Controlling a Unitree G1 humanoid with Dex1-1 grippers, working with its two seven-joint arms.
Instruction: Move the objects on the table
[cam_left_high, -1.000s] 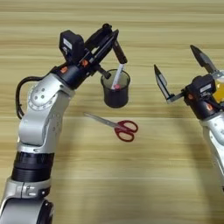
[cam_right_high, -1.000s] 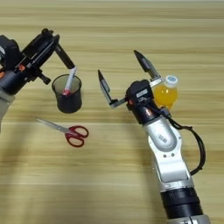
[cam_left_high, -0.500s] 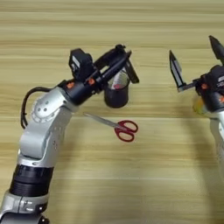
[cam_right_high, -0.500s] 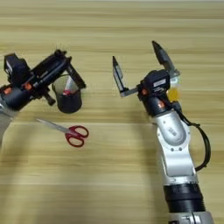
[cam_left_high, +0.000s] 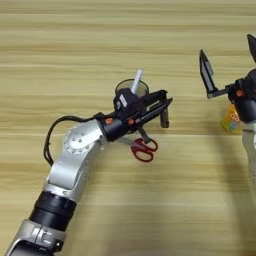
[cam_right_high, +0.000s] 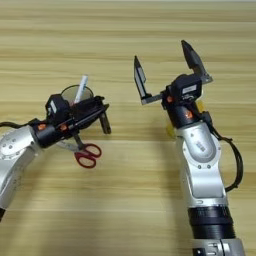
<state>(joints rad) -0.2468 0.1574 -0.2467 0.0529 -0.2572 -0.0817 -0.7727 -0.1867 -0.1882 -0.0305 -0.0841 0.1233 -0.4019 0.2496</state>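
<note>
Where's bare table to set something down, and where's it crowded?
Free: the far strip of the table beyond the pen cup, and the gap between the left gripper and the open right gripper. Crowded: cup, red-handled scissors and left arm cluster together; the orange drink bottle sits tucked behind the right wrist.

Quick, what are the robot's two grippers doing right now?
Left gripper: shut on the black marker pen.
Right gripper: open wide, holding nothing.
</note>
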